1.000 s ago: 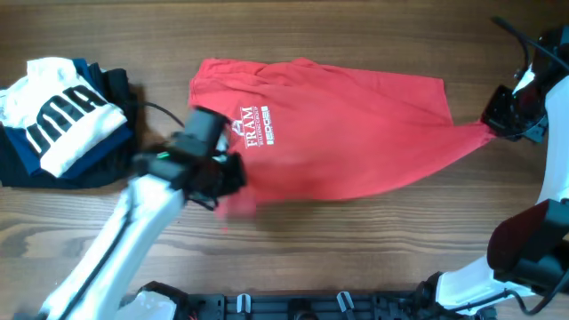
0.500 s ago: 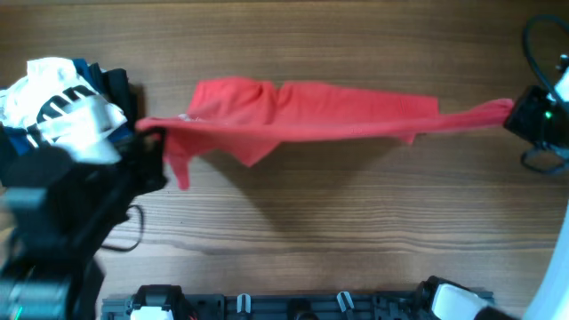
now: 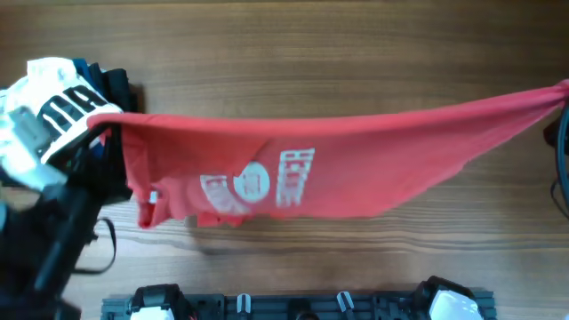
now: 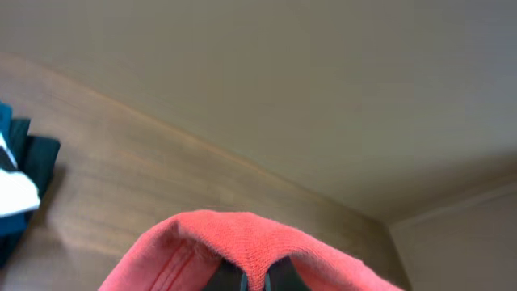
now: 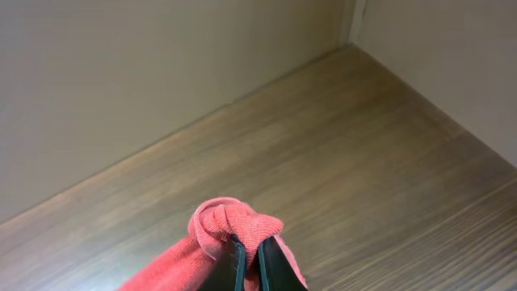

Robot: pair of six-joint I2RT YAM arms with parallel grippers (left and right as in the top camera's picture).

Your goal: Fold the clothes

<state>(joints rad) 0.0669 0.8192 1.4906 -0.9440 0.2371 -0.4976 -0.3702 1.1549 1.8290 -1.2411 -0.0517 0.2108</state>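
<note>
The left gripper (image 4: pixel 257 280) is clenched on the left end of the red T-shirt (image 3: pixel 302 169) and the right gripper (image 5: pixel 250 263) on its right end. It hangs taut above the wooden table (image 3: pixel 311 53), with a clothes pile (image 3: pixel 58 76) at the far left.

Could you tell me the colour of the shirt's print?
White print on red shirt, clearest overhead.

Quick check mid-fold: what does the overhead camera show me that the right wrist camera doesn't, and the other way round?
Only overhead: the whole red shirt stretched across the wooden table, its white print, and the pile of clothes at the left edge. Only right wrist: the right gripper shut on a bunched corner of the shirt, with a plain wall beyond. Both: red shirt fabric and wood-grain surface.
</note>
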